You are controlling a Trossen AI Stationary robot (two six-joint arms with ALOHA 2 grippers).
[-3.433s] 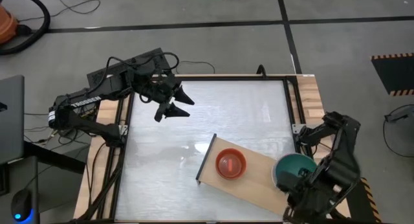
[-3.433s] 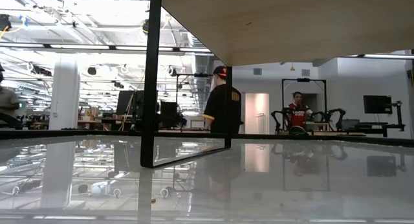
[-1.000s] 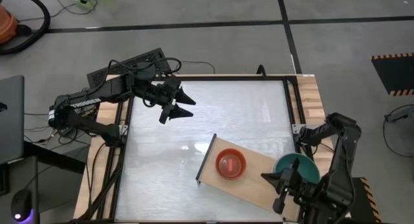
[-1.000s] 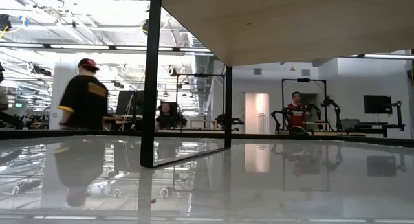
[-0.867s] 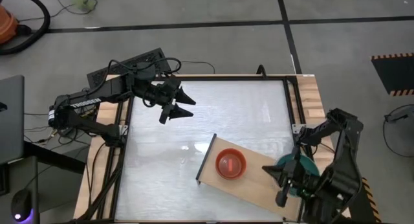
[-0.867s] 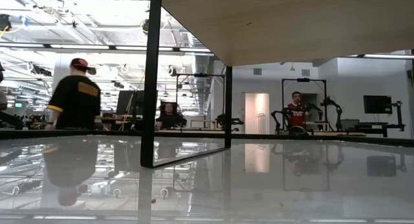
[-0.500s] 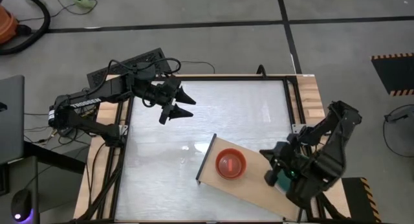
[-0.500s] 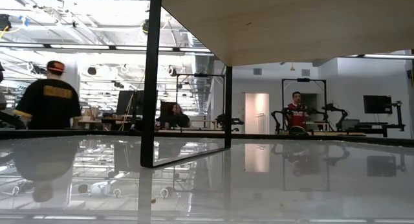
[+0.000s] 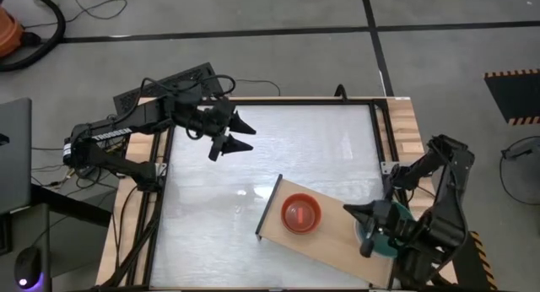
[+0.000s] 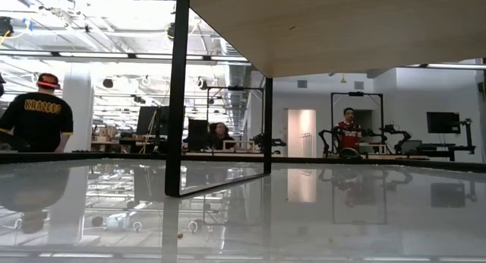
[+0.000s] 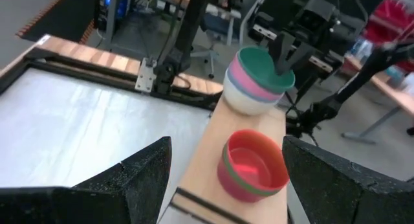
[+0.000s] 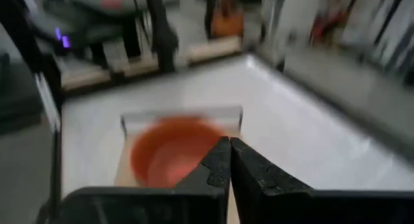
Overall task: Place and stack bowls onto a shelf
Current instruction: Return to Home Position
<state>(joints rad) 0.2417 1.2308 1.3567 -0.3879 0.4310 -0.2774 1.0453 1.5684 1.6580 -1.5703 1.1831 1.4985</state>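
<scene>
Right gripper shut and empty, held over the shelf beside the large stack; left gripper spread open, empty, over the far left of the table.
Shelf is laid diagonally, long axis from its dark edge near mid-table toward the near right corner. Two stacks are carried: teal bowl over pink bowl, blue-grey bowl and white bowl, four counted; red bowl tops a smaller stack, green rim beneath, rest not countable.

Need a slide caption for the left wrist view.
Teal-topped stack and red-topped stack on the shelf; right gripper shut near the teal one.
</scene>
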